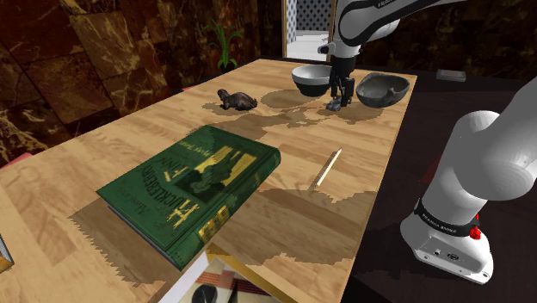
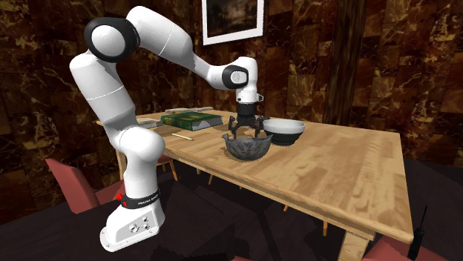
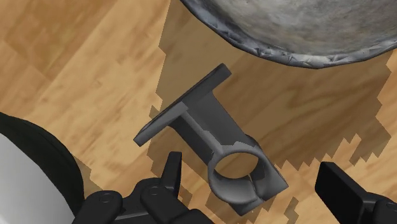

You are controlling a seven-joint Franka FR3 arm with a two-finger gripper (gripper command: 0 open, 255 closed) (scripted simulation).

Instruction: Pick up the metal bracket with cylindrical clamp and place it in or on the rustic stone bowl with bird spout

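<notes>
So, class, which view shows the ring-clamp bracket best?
Wrist view: the bracket shows plate, stem and ring plainly. Shoulder view: a small dark shape under the claw. Second exterior view: the bowl stands before it.

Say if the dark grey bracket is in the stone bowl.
Out: the dark grey bracket lies on the wooden table beside the rough grey bowl, between open jaws.

A green book (image 1: 194, 189) lies flat on the wooden tabletop (image 1: 129, 146), with a pale pencil (image 1: 327, 168) near it on the shoulder view's right. Farther along sit a small dark animal figure (image 1: 234, 100) and a dark bowl (image 1: 311, 79) with a white inside. A plant (image 1: 225, 41) stands beyond the far edge
</notes>
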